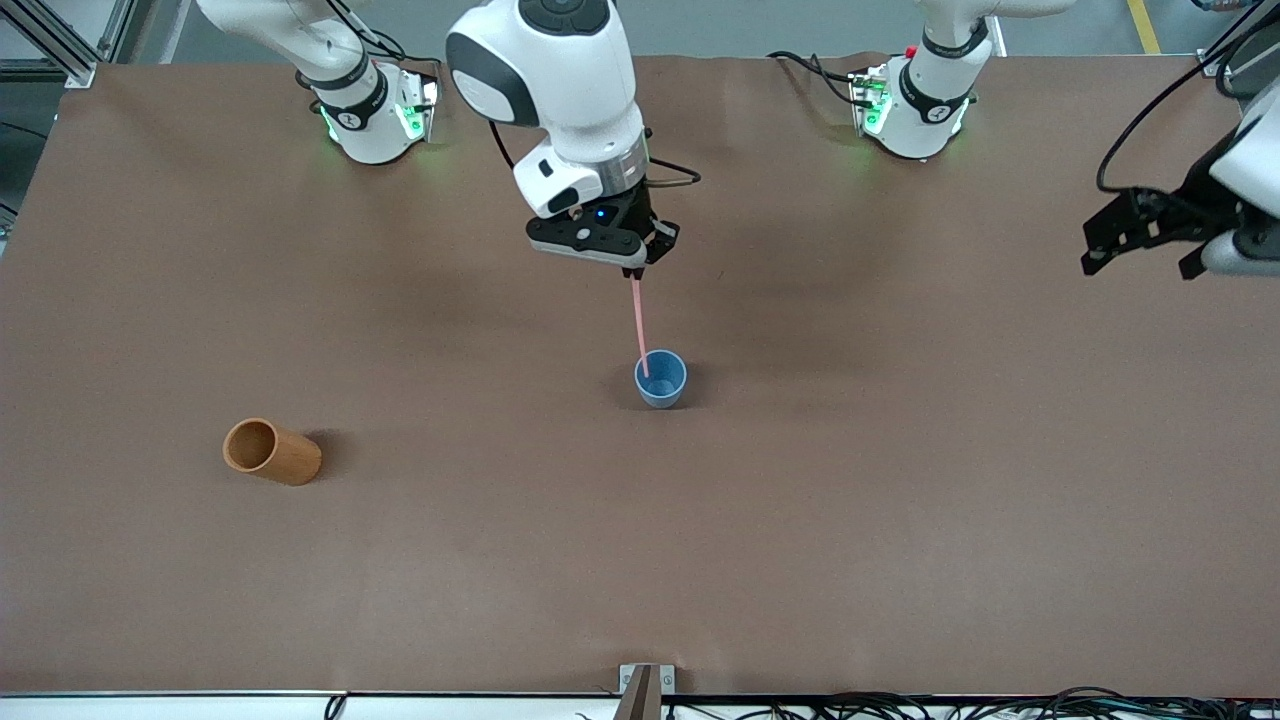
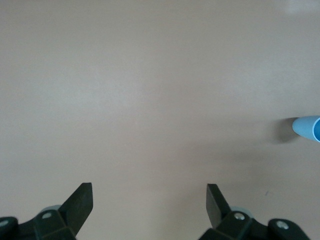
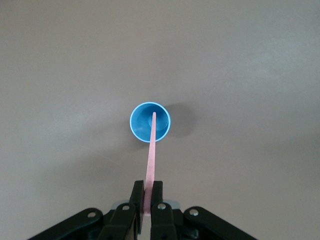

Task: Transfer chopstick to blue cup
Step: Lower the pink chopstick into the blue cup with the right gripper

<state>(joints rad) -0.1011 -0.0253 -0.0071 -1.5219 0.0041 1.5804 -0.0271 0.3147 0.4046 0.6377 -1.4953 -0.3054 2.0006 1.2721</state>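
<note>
Across the front view in order: the orange-brown cup [image 1: 272, 452] stands upright toward the right arm's end of the surface, well apart from everything else. Next comes the right gripper [image 1: 634, 270], over the blue cup [image 1: 661, 379], its fingers [image 3: 136, 202] clamped on the top end of the chopstick [image 1: 638, 325]. The pale pink stick hangs below the fingers, nearly upright, and in the right wrist view its lower tip [image 3: 153, 116] sits inside the cup's rim; whether it touches the bottom cannot be told. Last, the left gripper [image 1: 1140, 240] waits over the left arm's end of the surface, fingers [image 2: 80, 202] wide apart and holding nothing.

The step in hand looks like the final lowering and release. To do it well, I would keep the tip centred under the fingers and inside the rim, go straight down until the stick is well seated, then part the fingers gently. The cup is small and light, and the stick is long beside it, so a sideways nudge or an early drop could tip the cup or let the stick lean out.

The surface [image 1: 900, 520] is a plain brown sheet, slightly rippled. Past its edge are grey floor, metal framing and cables
</note>
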